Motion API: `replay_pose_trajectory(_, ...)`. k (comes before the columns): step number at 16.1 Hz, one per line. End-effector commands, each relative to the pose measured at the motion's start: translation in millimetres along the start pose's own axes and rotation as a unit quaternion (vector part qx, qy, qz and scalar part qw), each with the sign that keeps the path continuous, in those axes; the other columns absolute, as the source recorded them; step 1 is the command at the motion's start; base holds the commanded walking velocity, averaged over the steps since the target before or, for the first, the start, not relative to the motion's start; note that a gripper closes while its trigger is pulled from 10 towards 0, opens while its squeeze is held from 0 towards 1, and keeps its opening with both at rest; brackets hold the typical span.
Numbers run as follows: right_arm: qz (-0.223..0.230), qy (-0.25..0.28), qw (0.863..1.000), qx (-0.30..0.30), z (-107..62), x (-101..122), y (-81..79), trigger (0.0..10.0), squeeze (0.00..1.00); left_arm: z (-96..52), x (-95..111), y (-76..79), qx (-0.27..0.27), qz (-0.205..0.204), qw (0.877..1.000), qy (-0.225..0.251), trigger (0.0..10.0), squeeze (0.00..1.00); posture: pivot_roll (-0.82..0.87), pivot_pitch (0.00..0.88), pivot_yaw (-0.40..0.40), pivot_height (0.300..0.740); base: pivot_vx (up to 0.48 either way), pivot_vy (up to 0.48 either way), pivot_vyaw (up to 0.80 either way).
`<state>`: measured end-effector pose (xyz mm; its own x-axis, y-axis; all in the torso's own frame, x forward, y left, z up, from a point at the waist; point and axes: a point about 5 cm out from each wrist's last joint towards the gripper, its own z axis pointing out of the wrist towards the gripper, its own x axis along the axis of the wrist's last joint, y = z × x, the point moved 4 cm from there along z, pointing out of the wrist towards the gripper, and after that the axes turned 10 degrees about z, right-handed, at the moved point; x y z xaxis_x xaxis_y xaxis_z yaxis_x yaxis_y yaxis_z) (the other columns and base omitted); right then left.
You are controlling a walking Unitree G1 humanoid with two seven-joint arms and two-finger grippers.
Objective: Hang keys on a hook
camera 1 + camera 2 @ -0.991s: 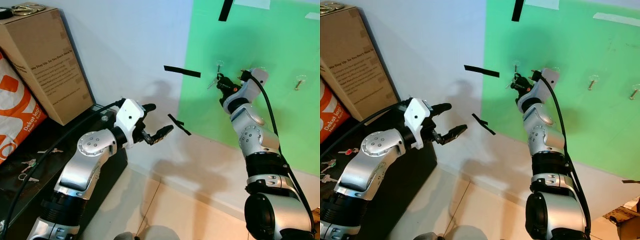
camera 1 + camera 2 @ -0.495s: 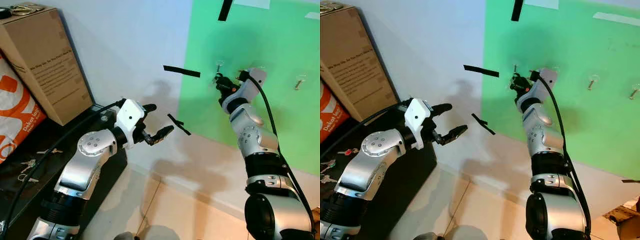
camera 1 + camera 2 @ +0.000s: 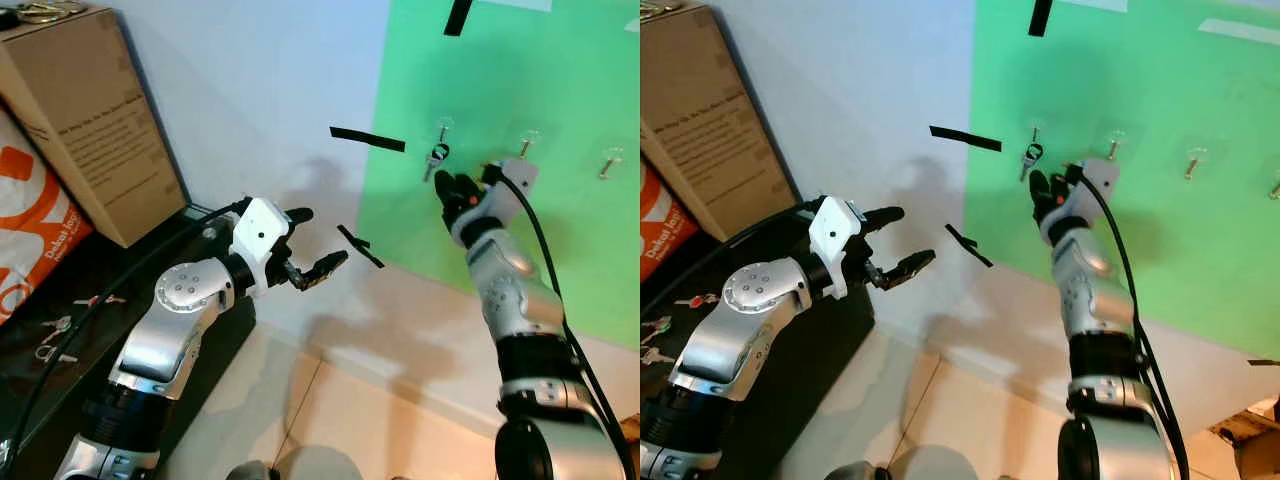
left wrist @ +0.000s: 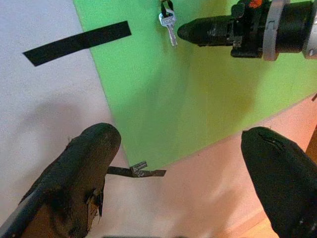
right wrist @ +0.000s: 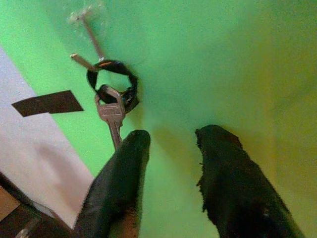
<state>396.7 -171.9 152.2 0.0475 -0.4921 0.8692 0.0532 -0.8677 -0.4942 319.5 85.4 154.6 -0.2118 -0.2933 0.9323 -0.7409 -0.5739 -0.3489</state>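
Since released, key on hook.

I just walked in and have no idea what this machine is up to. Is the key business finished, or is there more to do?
It looks essentially done. The key hangs by its black loop from the leftmost hook on the green sheet. The right gripper sits just below it, fingers apart and holding nothing. The left gripper hangs open near the wall, idle. More keys lie on the dark shelf, and the neighbouring hooks look bare.
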Motion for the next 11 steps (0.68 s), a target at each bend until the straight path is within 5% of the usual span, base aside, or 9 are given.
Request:
replay_pose_trajectory(1, -0.009, 0.015, 1.0, 0.014, -1.7, 11, -5.5, 10.0, 1.0, 3.5, 8, -1.7, -0.003, 0.012, 1.0, 0.009, 10.0, 0.0, -0.02, 0.0, 0.026, 0.74, 0.0, 0.0, 0.0)
replay_pose_trajectory(7, -0.061, 0.006, 0.998, 0.024, -15.5, 4, -6.8, 10.0, 1.0, 2.6, 3, -5.8, 0.021, 0.01, 1.0, -0.004, 10.0, 0.0, -0.01, 0.0, 0.021, 0.74, 0.0, 0.0, 0.0)
replay_pose_trajectory(9, -0.098, -0.01, 0.994, 0.043, -28.5, -9, -10.3, 10.0, 1.0, -1.1, -13, -15.2, 0.074, 0.004, 0.996, -0.039, 10.0, 0.0, -0.01, 0.0, 0.021, 0.74, 0.0, 0.0, 0.4)
replay_pose_trajectory(11, -0.095, -0.027, 0.995, 0.018, -54.1, -33, -3.6, 10.0, 1.0, -16.3, -29, -42.3, 0.236, 0.03, 0.969, -0.063, 10.0, 0.06, -0.02, 0.0, 0.017, 0.74, 0.0, 0.0, 0.8)
